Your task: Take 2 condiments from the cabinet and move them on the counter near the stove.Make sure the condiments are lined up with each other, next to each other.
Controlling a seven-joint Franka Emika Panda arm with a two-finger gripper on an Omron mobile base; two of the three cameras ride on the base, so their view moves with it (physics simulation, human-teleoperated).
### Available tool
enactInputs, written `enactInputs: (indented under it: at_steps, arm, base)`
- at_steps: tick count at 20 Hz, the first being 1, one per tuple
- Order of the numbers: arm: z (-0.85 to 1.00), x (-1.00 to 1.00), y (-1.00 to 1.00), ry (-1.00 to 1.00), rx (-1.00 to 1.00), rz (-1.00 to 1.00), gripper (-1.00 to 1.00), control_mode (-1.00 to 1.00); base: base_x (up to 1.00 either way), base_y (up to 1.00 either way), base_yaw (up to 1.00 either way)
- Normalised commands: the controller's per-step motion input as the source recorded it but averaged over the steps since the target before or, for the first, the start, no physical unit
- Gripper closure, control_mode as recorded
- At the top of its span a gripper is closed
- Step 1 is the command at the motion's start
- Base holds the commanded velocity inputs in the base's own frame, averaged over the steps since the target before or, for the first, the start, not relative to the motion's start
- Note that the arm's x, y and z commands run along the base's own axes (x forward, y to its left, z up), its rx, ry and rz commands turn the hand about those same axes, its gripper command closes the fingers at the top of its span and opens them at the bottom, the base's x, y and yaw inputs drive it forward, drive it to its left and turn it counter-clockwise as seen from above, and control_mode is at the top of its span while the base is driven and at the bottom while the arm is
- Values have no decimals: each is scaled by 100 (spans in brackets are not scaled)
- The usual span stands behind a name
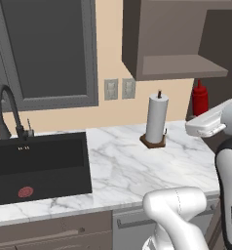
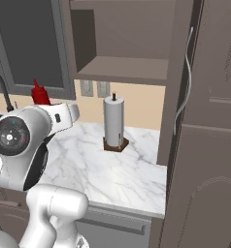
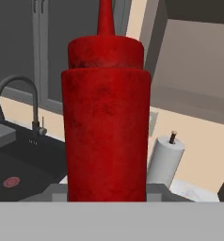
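Above the marble counter: the red bottle (image 3: 106, 117) is carried clear of any surface, seen upright at the centre of the hand view.
Hand: the gripper (image 3: 107, 190) is closed on the lower body of the red bottle, a grey jaw showing on each side at the bottom of the hand view.
Bottle in the base views: its red top (image 1: 200, 96) is seen at the right edge of the left base view, and at the upper left of the right base view (image 2: 40, 93), just behind the arm.
Step in hand: 1 of the 2 condiments is judged to be in transit from the cabinet (image 1: 181, 46) toward the counter near the stove.
Next move: the bottle must be carried to the stove side and set down upright, with room left beside it for condiment 2.
Cabinet niche: its visible shelf (image 2: 127, 68) is seen bare; whether the other condiment sits deeper inside cannot be told.
Counter: a paper towel roll (image 1: 156, 120) is stood on the marble counter (image 1: 132, 166), near the wall.
Sink: the black sink (image 1: 37, 166) at the left of the left base view shows its red drain.
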Motion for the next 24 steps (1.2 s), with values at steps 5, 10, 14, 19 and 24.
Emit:
enactInputs:
  at_steps: [5,10,14,19,24]
  arm:
    - [0,0,0,0,0,0,100,100]
    - [0,0,0,0,0,0,100,100]
    - [0,0,0,0,0,0,100,100]
    - [0,0,0,0,0,0,100,100]
    - [0,0,0,0,0,0,100,100]
  base:
    - [-42,0,0]
    - [-94,13,8]
    - [-100,51,33]
    - [-73,71,40]
    - [3,54,75]
